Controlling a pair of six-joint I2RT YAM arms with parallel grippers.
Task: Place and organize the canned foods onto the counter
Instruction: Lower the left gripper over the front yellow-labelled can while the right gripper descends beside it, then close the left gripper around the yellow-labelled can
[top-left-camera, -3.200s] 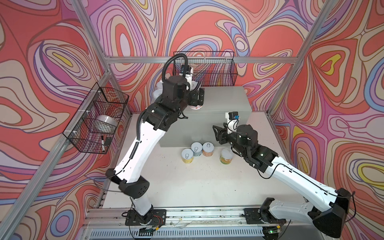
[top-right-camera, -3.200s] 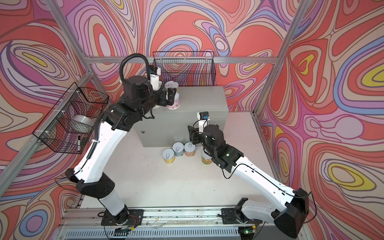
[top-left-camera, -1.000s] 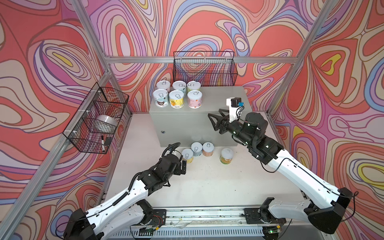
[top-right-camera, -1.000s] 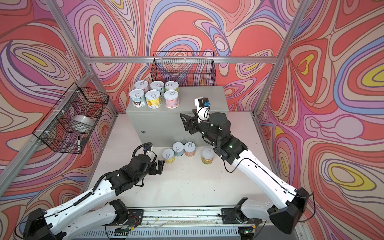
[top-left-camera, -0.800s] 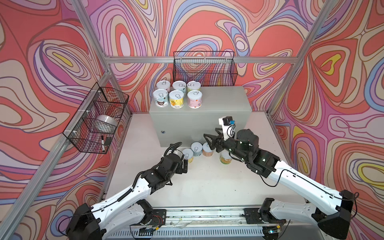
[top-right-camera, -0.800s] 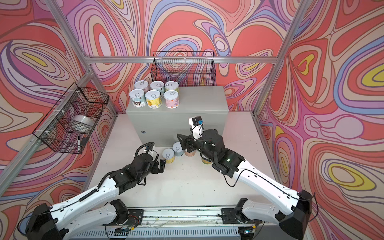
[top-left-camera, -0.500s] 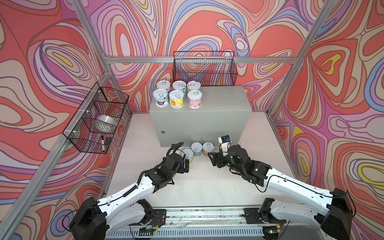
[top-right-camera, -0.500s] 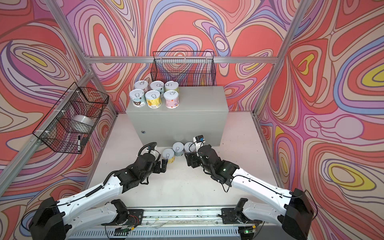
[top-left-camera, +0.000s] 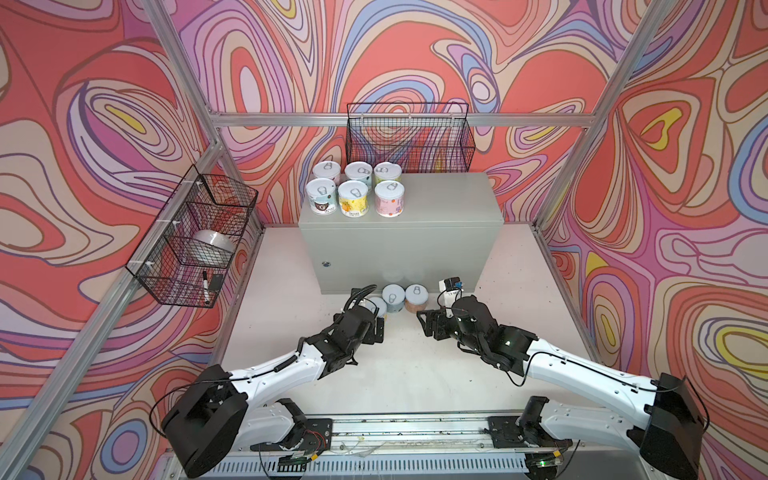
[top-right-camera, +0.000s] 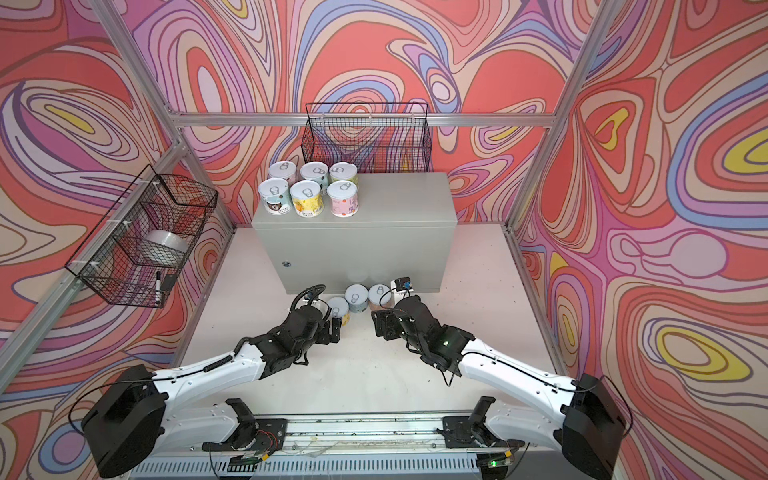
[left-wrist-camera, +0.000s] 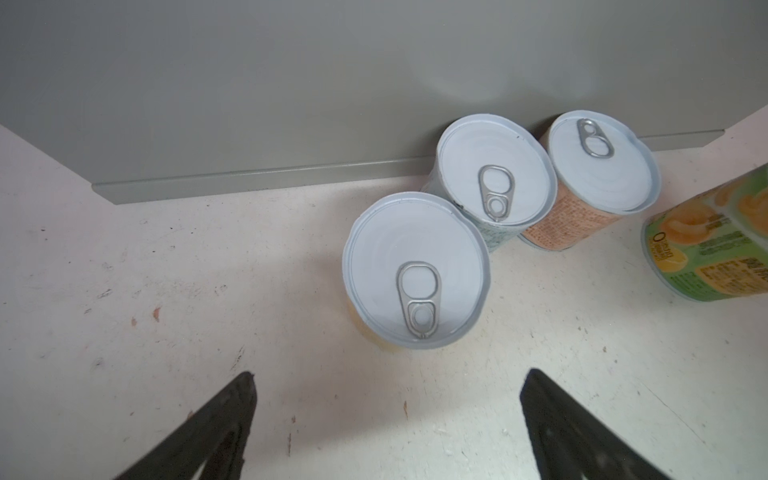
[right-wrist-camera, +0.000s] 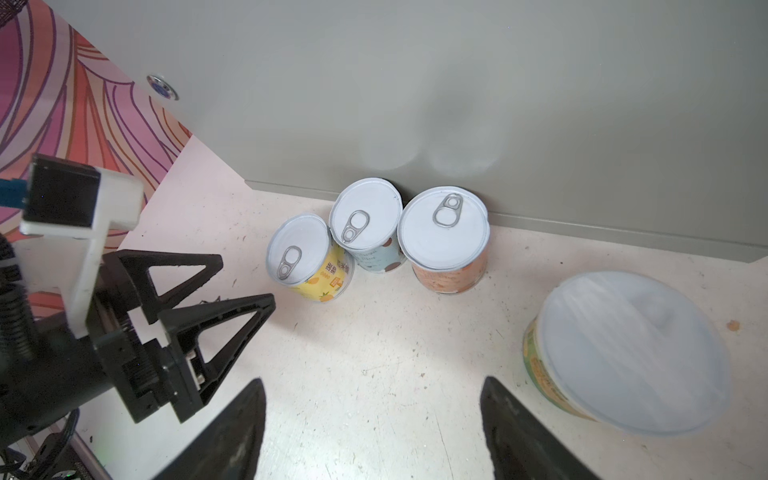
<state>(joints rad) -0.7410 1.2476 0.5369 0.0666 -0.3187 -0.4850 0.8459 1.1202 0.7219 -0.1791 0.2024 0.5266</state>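
a: which step is in hand?
b: the pick-up of the next can, it is judged. six cans (top-left-camera: 353, 191) are stood in two rows of three on the grey cabinet (top-left-camera: 415, 257), toward the left of its top surface. four are left on the white surface (top-left-camera: 415, 382), near the foot of the cabinet's front.
a: how are the end effectors held?
b: the left end effector (left-wrist-camera: 390, 415) is spread wide and empty, and is aimed at the yellow can (left-wrist-camera: 415, 274). the right end effector (right-wrist-camera: 374, 415) is also seen parted, with nothing between its jaws. the plain-capped can (right-wrist-camera: 631, 353) is set just beside it, outside the gap.
a: what is called for next?
b: the yellow can is to be straddled, but it appears to be touched by the teal can (right-wrist-camera: 365, 220), with the orange can (right-wrist-camera: 444, 232) tight against that. a finger must be slid in without the neighbours being knocked. the can is then to be lifted to the free part of the top.
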